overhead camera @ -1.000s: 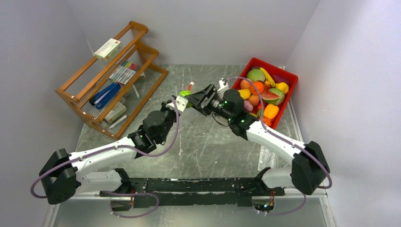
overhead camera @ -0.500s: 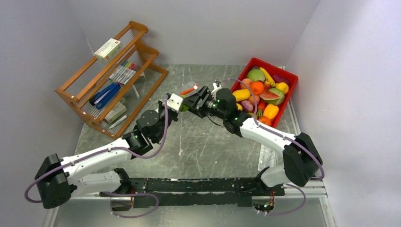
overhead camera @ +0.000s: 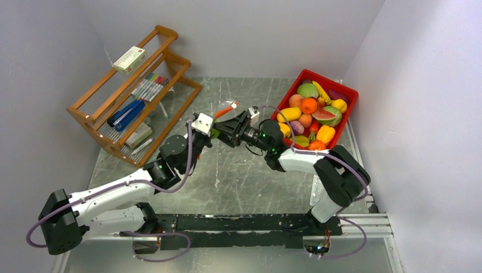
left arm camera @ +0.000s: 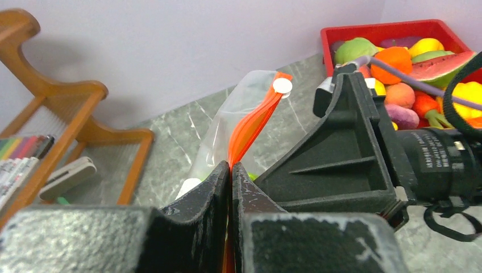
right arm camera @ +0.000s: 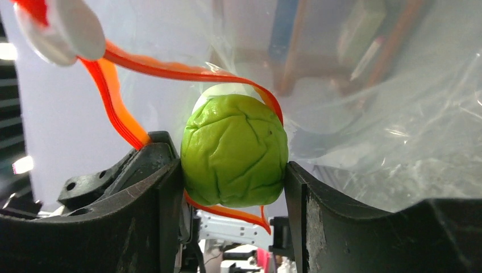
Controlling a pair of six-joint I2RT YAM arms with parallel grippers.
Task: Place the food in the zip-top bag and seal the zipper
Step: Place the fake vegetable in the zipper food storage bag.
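Overhead, at centre frame, most of the zip-top bag (overhead camera: 226, 108) is hidden. Upper right of the right wrist view, blurred shapes behind its plastic are perhaps the wooden rack (right arm camera: 406, 28).

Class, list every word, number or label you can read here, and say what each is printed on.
Nothing can be read for certain.
White print on the black cylinder: too blurred.
Red marking on the white box atop the wooden rack: too small.

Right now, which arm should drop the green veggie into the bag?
Right. The right gripper grips the green toy cabbage right at the zip-top bag's open orange zipper; the left gripper is busy, shut on the zipper, holding the bag.
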